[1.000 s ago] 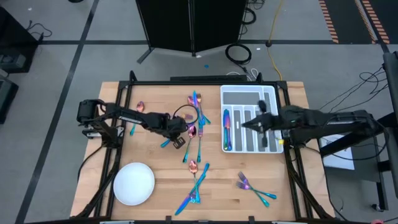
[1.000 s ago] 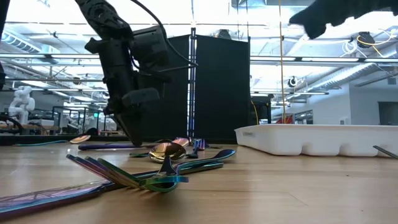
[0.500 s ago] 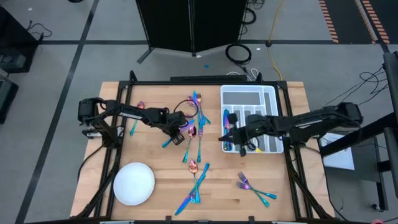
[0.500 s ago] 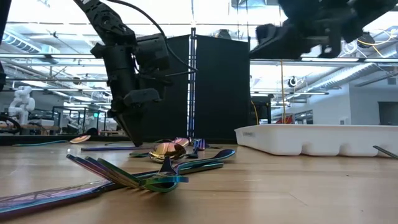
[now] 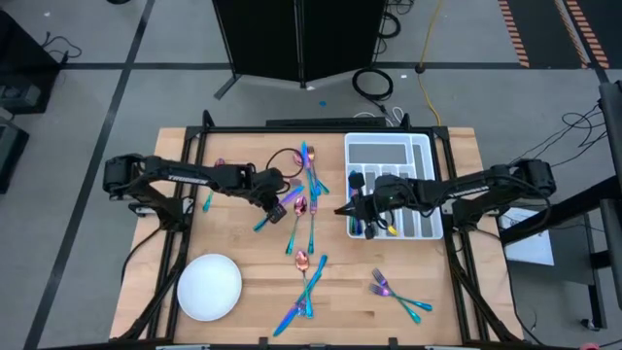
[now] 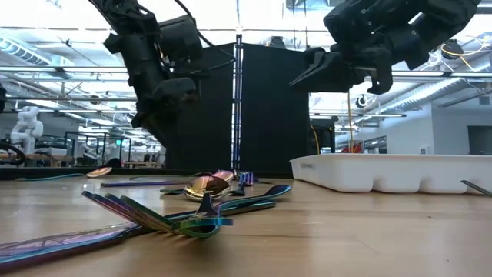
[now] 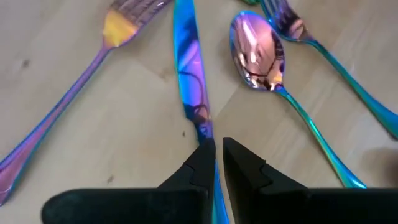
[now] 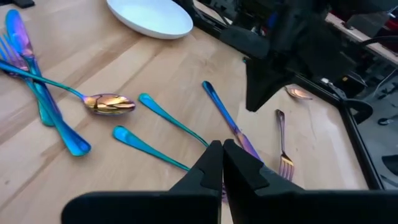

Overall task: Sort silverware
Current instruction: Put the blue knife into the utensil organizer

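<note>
Left gripper (image 7: 216,144), clenched empty above the blue knife (image 7: 189,68), should lift it level and carry it right to the divided tray (image 5: 348,146). Right gripper (image 5: 340,210), clenched empty, blocks the tray's left edge.

I've swung the right end effector (image 5: 342,208) off the tray (image 5: 425,146) toward the table's middle, and my left end effector (image 5: 283,207) has lifted slightly.

Workshop, grey floor (image 5: 87,58).
Black cabinet (image 5: 299,37) behind wooden surface (image 5: 243,243); yellow cable (image 5: 425,68), coiled black cable (image 5: 372,83); bright ceiling lights (image 6: 254,15).
</note>
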Motion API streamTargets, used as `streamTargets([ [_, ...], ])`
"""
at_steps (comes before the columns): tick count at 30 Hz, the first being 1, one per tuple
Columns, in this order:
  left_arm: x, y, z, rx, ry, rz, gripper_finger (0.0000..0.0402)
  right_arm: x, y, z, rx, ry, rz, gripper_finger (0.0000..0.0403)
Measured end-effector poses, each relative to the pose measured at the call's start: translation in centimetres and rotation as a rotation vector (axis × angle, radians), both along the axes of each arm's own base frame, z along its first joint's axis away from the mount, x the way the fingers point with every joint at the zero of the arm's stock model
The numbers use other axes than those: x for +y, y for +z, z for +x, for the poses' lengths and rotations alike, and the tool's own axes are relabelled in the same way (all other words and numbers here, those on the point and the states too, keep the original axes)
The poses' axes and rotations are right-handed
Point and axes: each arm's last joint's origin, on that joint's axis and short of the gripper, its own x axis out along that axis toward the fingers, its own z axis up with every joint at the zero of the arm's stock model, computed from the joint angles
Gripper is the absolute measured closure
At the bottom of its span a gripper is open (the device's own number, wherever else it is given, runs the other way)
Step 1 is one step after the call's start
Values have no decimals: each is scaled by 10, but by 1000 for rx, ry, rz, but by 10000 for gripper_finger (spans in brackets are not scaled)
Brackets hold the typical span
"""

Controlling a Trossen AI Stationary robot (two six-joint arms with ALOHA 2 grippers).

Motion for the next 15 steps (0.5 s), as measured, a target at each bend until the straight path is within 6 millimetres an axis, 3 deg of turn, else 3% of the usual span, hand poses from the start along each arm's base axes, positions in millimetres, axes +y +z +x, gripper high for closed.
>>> streamTargets([
  [8, -2, -13, 5, 40, -15, -3, 365, -1, 0, 0, -2, 0, -3, 403],
  [15, -1, -13, 5, 39, -6, 17, 295, -5, 1, 0, -15, -12, -20, 403],
])
